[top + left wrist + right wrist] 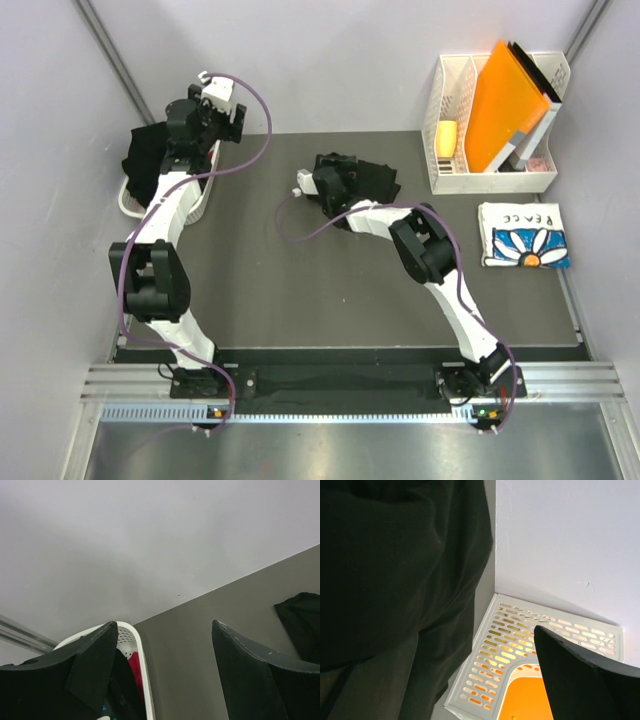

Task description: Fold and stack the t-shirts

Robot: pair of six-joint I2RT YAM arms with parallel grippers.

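Folded white PEACE tee point(525, 236) lies near-right on your counter point(300, 300). Your right tool point(345, 180) gapes against the crumpled black tee point(372, 180). Far left, left tool point(164, 625) hangs released over the laundry basket point(142, 660). Fetching, I'd say: dip, pinch cloth.

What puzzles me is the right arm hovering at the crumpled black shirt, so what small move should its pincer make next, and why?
Probably close the right pincer on the black t-shirt. Its jaws stand wide open, black cloth fills one side of its wrist view, and the shirt lies crumpled on the table; only the white tee looks folded.
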